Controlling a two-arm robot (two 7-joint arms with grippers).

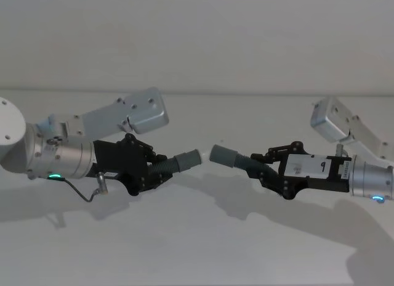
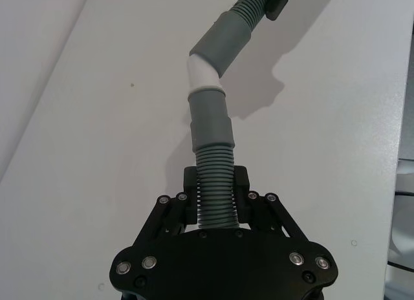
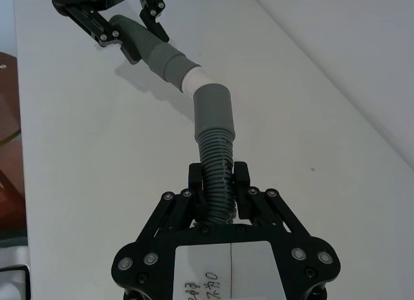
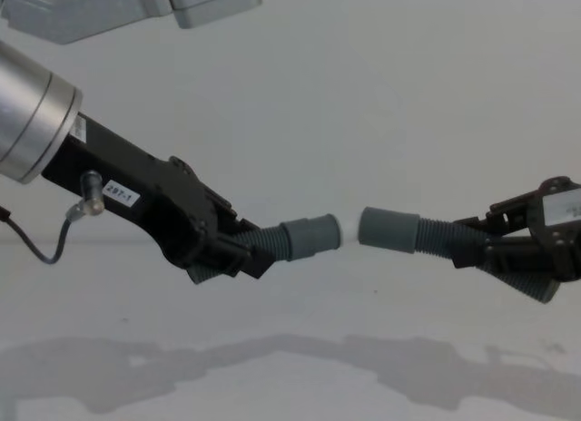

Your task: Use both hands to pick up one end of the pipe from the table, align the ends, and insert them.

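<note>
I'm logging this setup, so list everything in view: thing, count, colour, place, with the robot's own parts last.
left hose piece: one, dark grey ribbed, held above the table on the robot's left.
left cuff: one, mid-grey with a white tip, pointing at the other cuff.
right hose piece: one, dark grey ribbed, held on the robot's right.
right cuff: one, mid-grey; its mouth right at the white tip.
table: one, white-grey, below both arms.
left gripper: one, black, shut on the left hose piece.
right gripper: one, black, shut on the right hose piece.
</note>
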